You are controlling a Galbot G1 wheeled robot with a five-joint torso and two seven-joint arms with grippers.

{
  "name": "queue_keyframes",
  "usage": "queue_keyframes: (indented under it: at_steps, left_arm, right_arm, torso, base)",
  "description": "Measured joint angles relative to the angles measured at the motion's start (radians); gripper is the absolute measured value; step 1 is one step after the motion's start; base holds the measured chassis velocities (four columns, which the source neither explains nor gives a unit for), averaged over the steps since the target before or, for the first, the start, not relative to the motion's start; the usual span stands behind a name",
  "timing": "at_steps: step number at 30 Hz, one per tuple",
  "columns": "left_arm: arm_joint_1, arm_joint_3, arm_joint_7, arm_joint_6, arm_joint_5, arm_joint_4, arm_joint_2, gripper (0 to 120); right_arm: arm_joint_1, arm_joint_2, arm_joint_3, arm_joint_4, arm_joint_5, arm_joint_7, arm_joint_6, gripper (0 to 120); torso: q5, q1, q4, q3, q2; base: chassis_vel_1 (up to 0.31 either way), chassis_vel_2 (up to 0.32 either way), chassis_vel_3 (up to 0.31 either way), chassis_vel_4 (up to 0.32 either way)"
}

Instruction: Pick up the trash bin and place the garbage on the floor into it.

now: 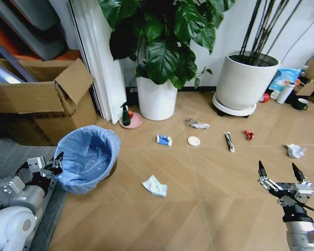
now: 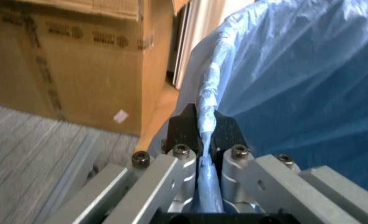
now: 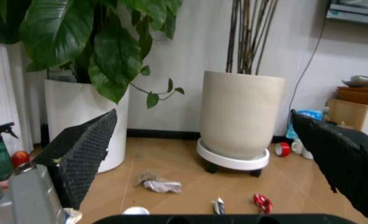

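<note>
The trash bin, lined with a crinkly light blue bag, stands on the floor at the left. My left gripper is shut on its rim; the left wrist view shows the bag's edge pinched between the fingers. Garbage lies scattered on the floor: a blue-white wrapper nearest, another, a white disc, a crumpled tissue, a stick wrapper, a red wrapper and a tissue at the right. My right gripper hovers open at the lower right, holding nothing.
A cardboard box stands behind the bin. Two white plant pots line the wall, with a green spray bottle on a pink saucer to their left. A grey carpet strip runs along the left. Cups and clutter sit far right.
</note>
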Motion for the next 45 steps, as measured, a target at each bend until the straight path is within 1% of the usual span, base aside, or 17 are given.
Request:
queue_keyframes:
  at_steps: [5,9,11,12,13,14,15,17,19,22,24,25,28,30,32,36,45]
  left_arm:
    - [0.0,0.003,-0.001,0.001,0.0,-0.001,0.0,0]
    - [0.003,0.004,-0.001,0.001,-0.002,-0.008,0.002,0]
    - [0.006,0.01,-0.001,0.001,-0.002,-0.011,0.008,0]
    - [0.006,0.011,-0.001,0.001,-0.002,-0.011,0.009,0]
    - [0.008,0.014,-0.001,0.002,-0.002,-0.013,0.013,0]
    - [0.008,0.014,-0.001,0.002,-0.002,-0.013,0.013,0]
    - [0.008,0.017,-0.002,0.002,-0.003,-0.014,0.017,0]
    - [0.0,0.034,-0.004,0.003,-0.003,-0.012,0.029,0]
    - [-0.004,0.046,-0.006,0.004,-0.004,-0.008,0.037,0]
    - [0.007,0.057,-0.006,0.005,-0.006,-0.008,0.052,0]
    - [0.009,0.057,-0.006,0.005,-0.006,-0.008,0.053,0]
    - [0.011,0.058,-0.007,0.005,-0.007,-0.01,0.055,0]
    - [0.011,0.063,-0.009,0.007,-0.008,-0.012,0.057,0]
    - [0.01,0.064,-0.01,0.007,-0.009,-0.012,0.058,0]
    - [0.008,0.07,-0.012,0.008,-0.012,-0.012,0.06,0]
    - [0.007,0.072,-0.012,0.008,-0.01,-0.004,0.059,0]
    - [0.01,0.067,-0.012,0.008,-0.007,0.001,0.055,0]
  right_arm:
    - [0.005,-0.01,-0.011,-0.007,-0.013,0.001,-0.017,100]
    - [0.023,-0.048,-0.05,-0.042,0.0,-0.021,-0.034,100]
    - [0.047,-0.117,-0.102,-0.085,0.052,-0.096,-0.05,100]
    - [0.051,-0.125,-0.108,-0.09,0.057,-0.101,-0.051,100]
    - [0.084,-0.197,-0.163,-0.134,0.087,-0.134,-0.071,100]
    - [0.084,-0.197,-0.163,-0.134,0.087,-0.134,-0.071,100]
    - [0.114,-0.246,-0.211,-0.173,0.102,-0.154,-0.086,100]
    - [0.151,-0.3,-0.272,-0.236,0.125,-0.201,-0.09,100]
    - [0.167,-0.322,-0.303,-0.272,0.134,-0.225,-0.09,100]
    - [0.254,-0.384,-0.445,-0.401,0.146,-0.276,-0.084,100]
    - [0.268,-0.391,-0.469,-0.42,0.146,-0.28,-0.081,100]
    - [0.304,-0.404,-0.537,-0.464,0.143,-0.285,-0.073,100]
    - [0.366,-0.411,-0.66,-0.522,0.119,-0.28,-0.068,100]
    - [0.379,-0.411,-0.684,-0.531,0.112,-0.28,-0.067,100]
    - [0.43,-0.401,-0.774,-0.576,0.089,-0.304,-0.059,100]
    - [0.485,-0.384,-0.844,-0.627,0.047,-0.375,-0.058,100]
    - [0.597,-0.338,-0.914,-0.72,-0.015,-0.436,-0.07,100]
  torso:
    - [-0.0001,0.0,-0.0001,0.0,0.0]
    - [0.0003,0.0,-0.0006,0.0,0.0]
    - [0.0003,0.0,-0.0006,0.0,0.0]
    - [0.0002,0.0,-0.0005,0.0,0.0]
    - [0.0,0.0,-0.0002,0.0,0.0]
    - [0.0,0.0,-0.0002,0.0,0.0]
    - [0.0003,0.0,0.0002,0.0,0.0]
    - [0.0006,0.0,0.0008,0.0,0.0]
    - [0.0,0.0,-0.0001,0.0,0.0]
    - [0.0006,0.0,-0.0003,0.0,0.0]
    - [0.0002,0.0,-0.0002,0.0,0.0]
    - [-0.0003,0.0,-0.0001,0.0,0.0]
    - [0.0005,0.0,0.0,0.0,0.0]
    - [0.0002,0.0,0.0,0.0,0.0]
    - [0.0,0.0,-0.0001,0.0,0.0]
    - [-0.0005,0.0,-0.0001,0.0,0.0]
    - [0.0001,0.0,-0.0001,0.0,0.0]
  base:
    - [-0.152,0.216,0.138,-0.254]
    - [-0.042,0.034,0.03,-0.02]
    - [0.016,-0.06,-0.03,0.042]
    - [0.04,-0.086,-0.035,0.074]
    - [0.066,-0.086,-0.05,0.073]
    - [0.066,-0.086,-0.05,0.073]
    - [0.062,-0.055,-0.05,0.026]
    - [0.031,-0.009,-0.015,0.013]
    - [0.0,0.0,0.0,0.0]
    - [0.0,0.0,0.0,0.0]
    - [0.0,0.0,0.0,0.0]
    - [0.0,0.0,0.0,0.0]
    - [0.0,0.0,0.0,0.0]
    - [0.0,0.0,0.0,0.0]
    - [0.0,0.0,0.0,0.0]
    - [0.0,0.0,0.0,0.0]
    - [0.0,0.0,0.0,0.0]
